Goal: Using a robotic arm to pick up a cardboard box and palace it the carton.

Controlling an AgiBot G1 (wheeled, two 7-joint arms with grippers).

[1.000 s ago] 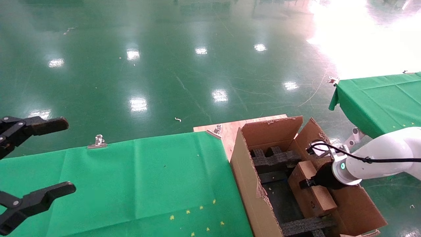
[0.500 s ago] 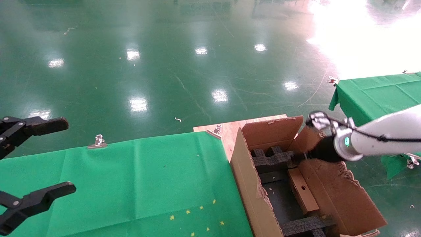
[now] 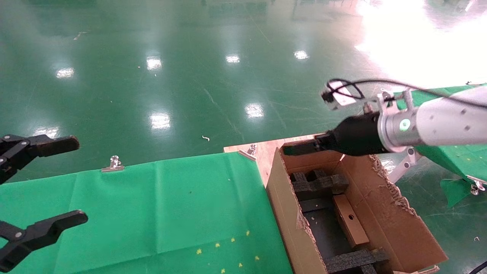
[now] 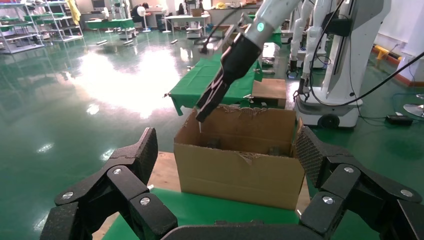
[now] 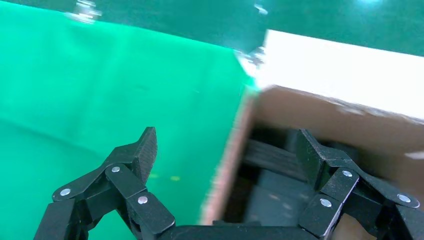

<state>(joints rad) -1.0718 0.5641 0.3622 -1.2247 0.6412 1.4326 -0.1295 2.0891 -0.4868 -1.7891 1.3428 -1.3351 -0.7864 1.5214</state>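
Cardboard box (image 3: 350,219), small, flat, brown and taped, with a round hole on its upper face, lies inside the large brown corrugated carton (image 3: 395,224), leaning along its right inner wall between the black foam bars (image 3: 319,183) at the far end and the near end. We see the right gripper (image 3: 300,149) of the white-jointed robotic arm (image 3: 437,121) hanging above the carton's far rim, its black fingers spread wide and empty, as our right wrist view shows (image 5: 227,150). A second ago it was down in the carton clamped on the box; half a second ago it had let go and was level with the far flap; now it is clear of the ragged torn edges, with open air all round it. The box has dropped from tilted in the grip to resting low against the wall. To the carton's left, touching its left wall, lies the green cloth-covered table (image 3: 159,213). Over that table's left end our left gripper (image 3: 42,182) sits parked, open and unchanged.
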